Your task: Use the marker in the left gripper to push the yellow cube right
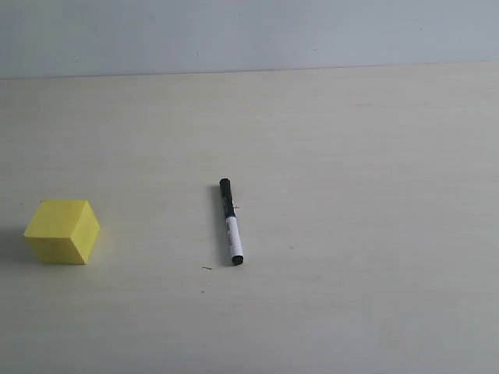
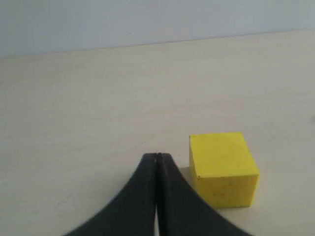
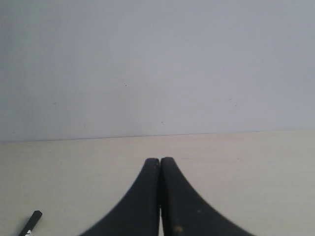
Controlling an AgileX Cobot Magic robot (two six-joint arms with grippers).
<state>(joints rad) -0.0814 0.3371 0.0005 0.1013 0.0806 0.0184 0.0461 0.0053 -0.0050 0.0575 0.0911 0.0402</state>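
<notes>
The marker (image 1: 231, 222) lies flat near the middle of the table, black cap end toward the far side, white barrel toward the near side; no gripper holds it. Its black tip (image 3: 32, 220) also shows in the right wrist view. The yellow cube (image 1: 62, 231) sits at the left of the table, well apart from the marker. In the left wrist view the cube (image 2: 223, 168) lies just beside my left gripper (image 2: 158, 156), which is shut with nothing between its fingers. My right gripper (image 3: 160, 161) is shut and empty too. Neither arm appears in the exterior view.
The pale table (image 1: 351, 195) ends at a far edge against a plain grey-blue wall (image 1: 249, 31). A few tiny dark specks (image 1: 207, 269) lie on the table near the marker's white end.
</notes>
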